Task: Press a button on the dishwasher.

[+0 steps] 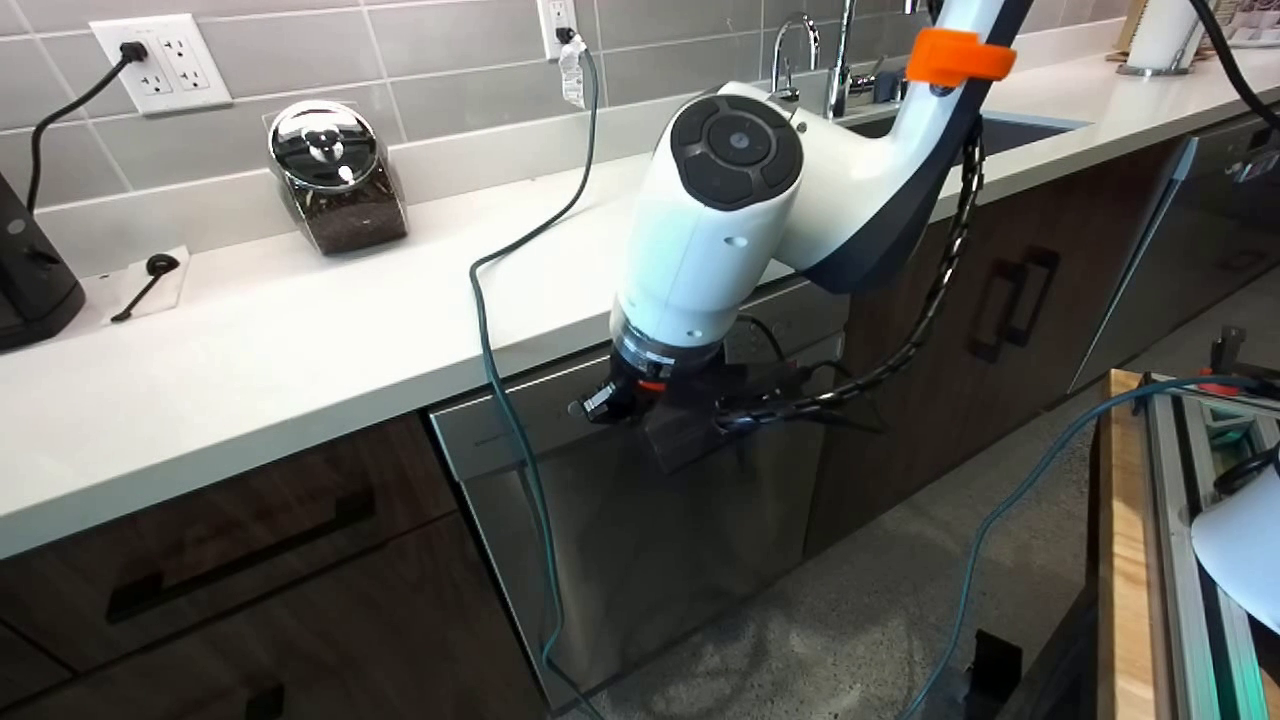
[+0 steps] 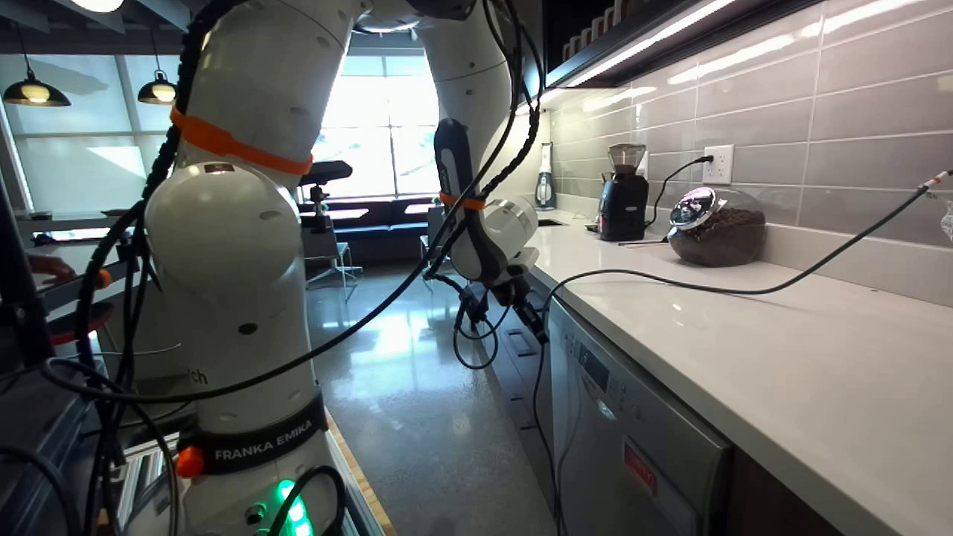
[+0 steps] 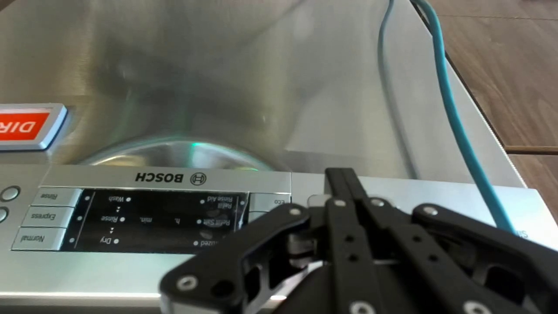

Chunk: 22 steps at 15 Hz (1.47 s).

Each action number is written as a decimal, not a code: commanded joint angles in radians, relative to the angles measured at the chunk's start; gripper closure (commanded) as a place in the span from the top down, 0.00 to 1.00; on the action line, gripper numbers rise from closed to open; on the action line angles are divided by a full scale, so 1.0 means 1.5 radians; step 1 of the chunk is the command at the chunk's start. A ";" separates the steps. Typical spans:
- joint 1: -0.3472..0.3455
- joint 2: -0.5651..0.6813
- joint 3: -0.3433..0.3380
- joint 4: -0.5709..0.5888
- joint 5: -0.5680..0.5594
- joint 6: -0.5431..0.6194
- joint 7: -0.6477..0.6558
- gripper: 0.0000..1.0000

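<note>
Room, in an exterior view, left to right: two dark pendant lamps [image 2: 36, 94], lit; a white robot arm [image 2: 231, 327] with orange bands [image 2: 231, 147] and a green light [image 2: 296, 510] at its base; a bright window [image 2: 372, 104]; chairs [image 2: 325, 242] on a smooth grey floor [image 2: 424, 447]; a dark shelf [image 2: 599, 58] with a light strip [image 2: 655, 40] beneath; grey wall tiles [image 2: 878, 112].

Counter [image 1: 250, 350], white, smooth, in an exterior view, left to right: black grinder [image 1: 30, 265], partly in view; black scoop-shaped utensil [image 1: 160, 265], lying flat; glass jar [image 1: 355, 215] with a chrome lid [image 1: 325, 140] and dark brown contents, near the wall tiles; cable [image 1: 483, 320], from a wall outlet [image 1: 550, 18], across the counter and down over its front edge; dark sink [image 1: 1030, 132] with chrome taps [image 1: 841, 80]; white paper roll [image 1: 1165, 40], far right.

Below the counter, left to right: dark wood-grain drawers [image 1: 400, 460], black handles [image 1: 352, 508]; dishwasher [image 1: 650, 560], brushed-steel front, between the drawers and the dark cabinet doors [image 1: 920, 400]; stand [image 1: 1130, 560] with a wooden edge, far right.

Dishwasher panel, in the wrist view, lettering upside down, left to right: red label [image 3: 24, 126], partly in view; three flat buttons [image 3: 45, 216], stacked, marked Rinse, Express, Normal; dark glossy display [image 3: 148, 226], Bosch name [image 3: 159, 177] just above it; tool [image 3: 340, 176], black, clenched, its two fingers [image 3: 335, 185] side by side and touching, over the control strip [image 3: 109, 270] right of the display; contact of fingertips with the panel, cannot be told; cable, here teal, across the steel; drawers at the right edge.
</note>
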<state>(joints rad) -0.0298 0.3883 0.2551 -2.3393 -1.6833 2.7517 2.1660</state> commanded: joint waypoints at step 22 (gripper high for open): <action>-0.013 0.036 -0.014 0.038 -0.013 0.004 -0.014 0.00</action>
<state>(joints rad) -0.0476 0.4223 0.2379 -2.3012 -1.6835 2.7517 2.1425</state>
